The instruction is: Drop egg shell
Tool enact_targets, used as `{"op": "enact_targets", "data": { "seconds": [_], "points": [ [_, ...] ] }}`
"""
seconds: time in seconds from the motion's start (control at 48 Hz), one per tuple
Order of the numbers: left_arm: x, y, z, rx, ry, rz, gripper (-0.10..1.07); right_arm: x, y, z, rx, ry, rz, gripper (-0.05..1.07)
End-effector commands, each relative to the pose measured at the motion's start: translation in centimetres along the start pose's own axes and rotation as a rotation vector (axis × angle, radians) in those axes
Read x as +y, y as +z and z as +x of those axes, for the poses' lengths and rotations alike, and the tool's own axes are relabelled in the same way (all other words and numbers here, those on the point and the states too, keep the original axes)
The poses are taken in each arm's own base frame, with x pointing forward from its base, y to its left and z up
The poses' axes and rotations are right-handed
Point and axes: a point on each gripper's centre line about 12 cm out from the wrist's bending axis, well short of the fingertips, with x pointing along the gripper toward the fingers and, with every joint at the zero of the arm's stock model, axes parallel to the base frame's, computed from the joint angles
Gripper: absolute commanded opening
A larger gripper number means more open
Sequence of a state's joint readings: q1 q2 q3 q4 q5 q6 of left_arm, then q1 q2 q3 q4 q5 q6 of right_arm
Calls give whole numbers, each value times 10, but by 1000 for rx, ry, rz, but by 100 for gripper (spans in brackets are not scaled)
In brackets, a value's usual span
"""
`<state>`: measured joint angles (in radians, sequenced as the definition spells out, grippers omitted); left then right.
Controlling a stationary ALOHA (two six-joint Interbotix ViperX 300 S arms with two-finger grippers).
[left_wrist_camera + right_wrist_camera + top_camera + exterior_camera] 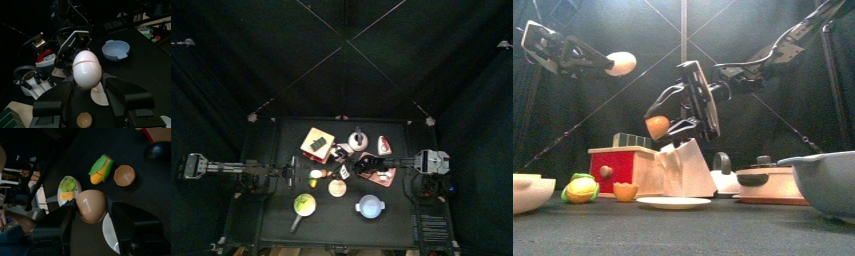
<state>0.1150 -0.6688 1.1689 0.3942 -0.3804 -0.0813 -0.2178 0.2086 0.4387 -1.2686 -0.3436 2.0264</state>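
My left gripper (pixel 87 92) is shut on a whole white egg and holds it high above the table; it shows at the upper left of the front view (pixel 621 63). My right gripper (pixel 93 220) is shut on a brown egg shell half (pixel 91 205), held mid-air over the middle of the table (pixel 657 126). A white plate (pixel 673 203) lies under it, and also shows in the right wrist view (pixel 110 235). Another brown shell half (pixel 124 175) sits on the table next to a corn cob (pixel 100 169).
A wooden box with a red front (pixel 623 165), a white knife block and a kettle (pixel 727 175) stand behind the plate. A pan on a wooden board (pixel 767 182) and a grey bowl (pixel 827 180) are at the right. A blue bowl (pixel 116 49) and a bowl of greens (pixel 69 190) are near the front.
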Motion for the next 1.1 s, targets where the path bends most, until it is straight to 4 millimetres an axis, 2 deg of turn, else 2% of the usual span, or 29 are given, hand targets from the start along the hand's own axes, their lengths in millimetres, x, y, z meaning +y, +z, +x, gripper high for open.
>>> {"op": "enact_targets", "data": {
  "seconds": [0.0, 0.271, 0.438, 0.646, 0.812, 1.083],
  "points": [
    [2, 6, 1, -18, 5, 1, 73, 12, 16, -1, -41, 15, -27, 61],
    [1, 5, 1, -15, 3, 1, 73, 11, 27, 3, -86, -65, -110, 61],
    [1, 4, 1, -12, 3, 2, 73, 18, 23, 7, -78, -69, -167, 62],
    [1, 4, 1, -12, 3, 2, 73, 22, 10, 22, -52, -105, -276, 61],
    [1, 5, 1, -14, 2, 2, 73, 31, 8, 28, -72, -134, -351, 62],
    [1, 5, 1, -13, 4, 2, 73, 20, 10, 34, -101, -202, -345, 62]
  ]
}}
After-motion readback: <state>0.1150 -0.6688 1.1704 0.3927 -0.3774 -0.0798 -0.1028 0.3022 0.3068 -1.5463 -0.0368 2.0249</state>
